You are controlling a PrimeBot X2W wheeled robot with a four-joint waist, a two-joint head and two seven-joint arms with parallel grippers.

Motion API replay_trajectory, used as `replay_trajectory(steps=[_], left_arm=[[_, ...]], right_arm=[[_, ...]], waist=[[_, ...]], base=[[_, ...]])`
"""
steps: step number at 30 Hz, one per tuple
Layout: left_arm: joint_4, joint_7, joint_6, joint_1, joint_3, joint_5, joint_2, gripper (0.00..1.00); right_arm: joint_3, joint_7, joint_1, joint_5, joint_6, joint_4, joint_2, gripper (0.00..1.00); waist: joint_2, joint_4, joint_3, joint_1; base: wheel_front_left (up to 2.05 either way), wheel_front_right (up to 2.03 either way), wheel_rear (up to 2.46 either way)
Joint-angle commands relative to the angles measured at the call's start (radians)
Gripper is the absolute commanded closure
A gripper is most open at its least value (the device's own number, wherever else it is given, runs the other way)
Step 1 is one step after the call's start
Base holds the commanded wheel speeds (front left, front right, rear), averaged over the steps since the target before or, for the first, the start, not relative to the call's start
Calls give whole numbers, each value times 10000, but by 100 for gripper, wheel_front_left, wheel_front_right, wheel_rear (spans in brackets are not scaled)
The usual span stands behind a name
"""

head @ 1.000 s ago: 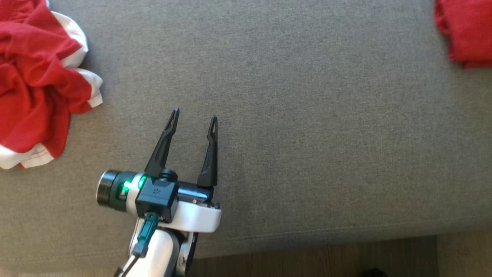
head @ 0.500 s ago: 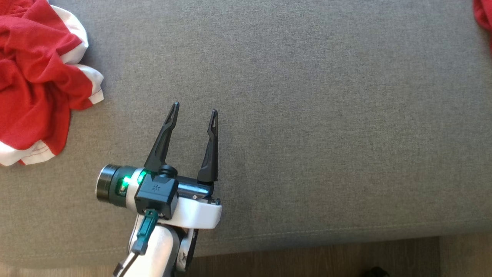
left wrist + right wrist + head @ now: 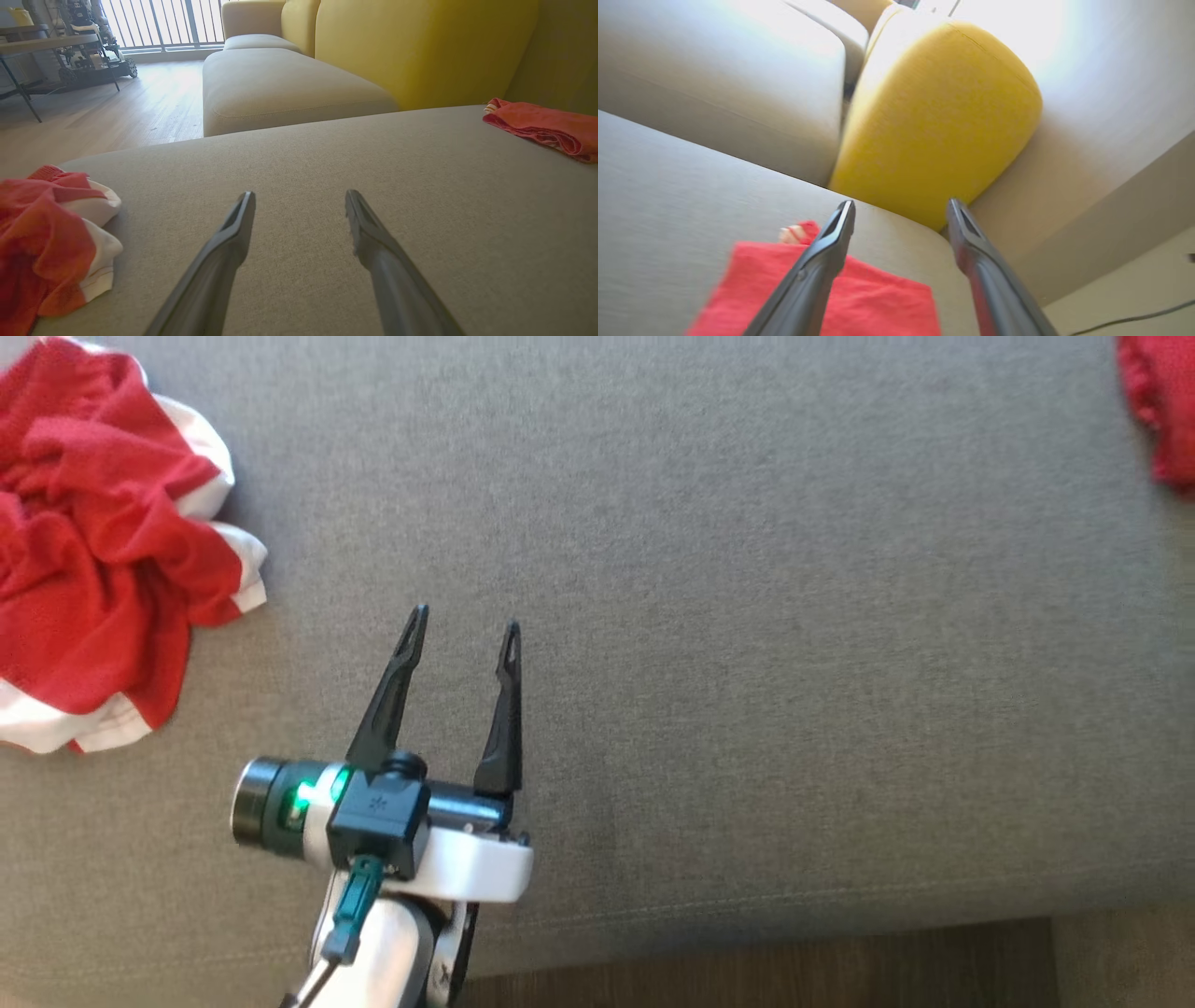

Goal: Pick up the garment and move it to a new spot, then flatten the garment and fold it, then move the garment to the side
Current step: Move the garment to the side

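Garment (image 3: 878,298) under right gripper (image 3: 901,207) — jaws spread

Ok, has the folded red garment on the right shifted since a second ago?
Yes. The folded red garment has gone toward the robot's right: its gap to the crumpled garment lying on the sofa has widened.

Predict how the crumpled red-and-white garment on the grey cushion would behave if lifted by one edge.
Probably floppy: the garment lies in soft bunched folds, so it would likely drape and unfurl. It looks like thin, light cloth. Unlikely to slide much on the woven cushion.
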Motion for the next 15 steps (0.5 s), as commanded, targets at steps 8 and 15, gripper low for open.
replay_trajectory(steps=[8,15], left_arm=[[-284,-51,254,913,509,-116,219,0],[-176,-51,388,1677,818,-315,281,0]], right_arm=[[2067,-1101,2470,2578,-6,-1155,2918,0],[3076,-1529,5048,4391,-6,-1603,4550,0]], waist=[[0,-337,-1796,-1],[0,-303,-3073,-1]], base=[[0,0,0],[0,0,0]])
